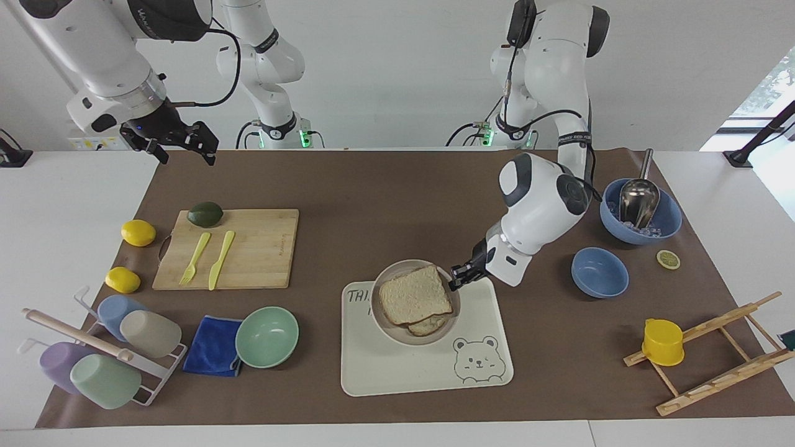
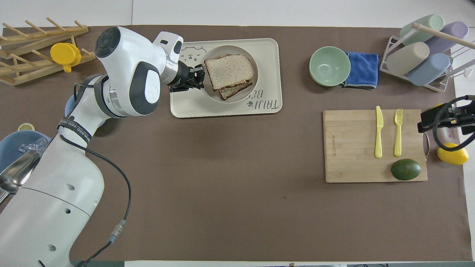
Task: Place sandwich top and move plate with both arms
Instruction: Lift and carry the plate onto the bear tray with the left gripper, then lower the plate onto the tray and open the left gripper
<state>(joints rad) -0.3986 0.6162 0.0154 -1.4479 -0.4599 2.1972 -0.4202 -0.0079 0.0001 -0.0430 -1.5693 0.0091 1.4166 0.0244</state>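
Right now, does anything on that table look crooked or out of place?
Only slightly: the sandwich top sits skewed on the lower slice, on the plate that the left gripper holds by its rim over the tray.

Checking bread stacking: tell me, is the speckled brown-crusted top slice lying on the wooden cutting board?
No, the speckled brown-crusted top slice lies on the round grey-beige plate over the cream bear tray.

Both arms are glossy white, built of rounded jointed links with dark grey caps and bands at the joints. The left arm (image 1: 543, 198) carries a black strap with white lettering and a thin black cable. The right arm (image 1: 105, 56) ends in a silver ring and looped black cable.
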